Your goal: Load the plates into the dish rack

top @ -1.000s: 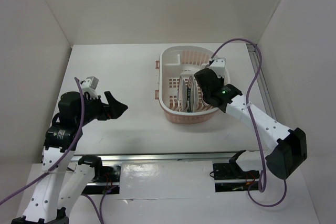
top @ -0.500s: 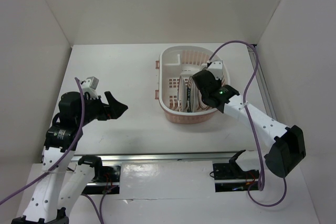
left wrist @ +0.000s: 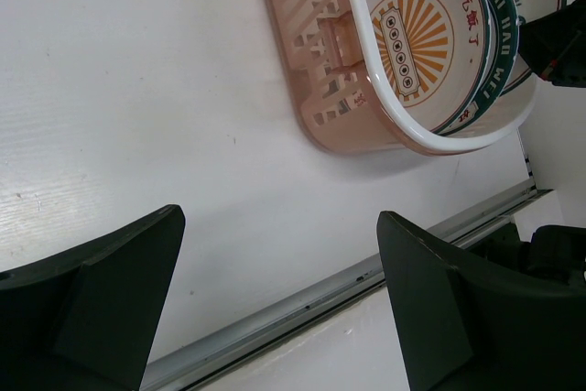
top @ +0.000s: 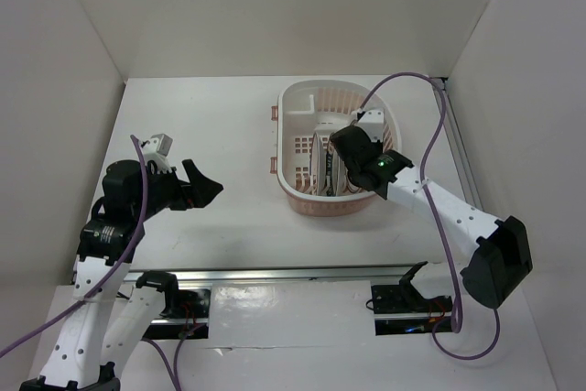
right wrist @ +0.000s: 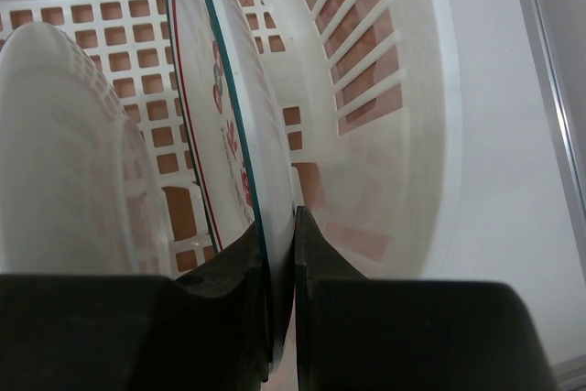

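The right end effector [top: 341, 155] is reaching into the dish rack [top: 302, 98] from the right and is clenching the rim of the third plate [right wrist: 229, 107]. In the right wrist view its two dark fingers [right wrist: 240, 263] are pinching the plate's thin edge from both sides. That plate is standing upright on edge over the slotted floor of the rack, near the right wall, and is showing red marks on its face and a teal line on its rim.

Two more plates are standing on edge just beside it, to its left. The sunburst plate [left wrist: 417, 38] is facing the left arm, and the teal-banded plate [left wrist: 499, 52] is sitting directly behind it. All three are resting inside the rack, in its near half.

The left end effector [top: 207, 184] is hovering over the left part of the white bench [top: 211, 116], well apart from the rack. Its jaws are spread wide and are gripping nothing.
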Controlling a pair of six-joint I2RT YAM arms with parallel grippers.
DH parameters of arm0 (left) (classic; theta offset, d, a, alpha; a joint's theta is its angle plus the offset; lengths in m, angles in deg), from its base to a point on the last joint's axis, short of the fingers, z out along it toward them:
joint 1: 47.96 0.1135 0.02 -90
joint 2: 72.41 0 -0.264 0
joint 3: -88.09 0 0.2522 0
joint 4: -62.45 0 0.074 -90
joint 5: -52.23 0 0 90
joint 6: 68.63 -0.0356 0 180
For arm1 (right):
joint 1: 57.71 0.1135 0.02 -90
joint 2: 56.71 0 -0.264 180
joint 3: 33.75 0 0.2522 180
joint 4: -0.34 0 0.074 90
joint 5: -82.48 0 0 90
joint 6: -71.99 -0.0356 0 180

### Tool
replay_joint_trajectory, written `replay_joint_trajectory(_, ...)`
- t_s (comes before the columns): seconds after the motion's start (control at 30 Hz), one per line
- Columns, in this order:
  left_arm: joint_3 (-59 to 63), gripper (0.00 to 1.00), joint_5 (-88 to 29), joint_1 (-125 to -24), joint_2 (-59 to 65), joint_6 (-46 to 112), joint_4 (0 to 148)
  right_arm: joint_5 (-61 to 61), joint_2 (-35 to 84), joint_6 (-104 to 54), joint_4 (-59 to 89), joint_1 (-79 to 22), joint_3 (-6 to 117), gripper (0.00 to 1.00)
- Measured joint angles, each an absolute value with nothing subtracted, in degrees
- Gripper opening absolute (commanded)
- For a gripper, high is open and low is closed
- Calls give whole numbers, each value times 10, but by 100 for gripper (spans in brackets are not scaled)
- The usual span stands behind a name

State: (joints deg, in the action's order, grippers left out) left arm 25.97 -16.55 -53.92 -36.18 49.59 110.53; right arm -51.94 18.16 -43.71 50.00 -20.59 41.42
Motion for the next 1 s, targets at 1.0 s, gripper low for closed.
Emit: replay_joint_trajectory(1.0,260,100,-165,-546,-362,496,1105,-546,207,-465,508,-185,414,4)
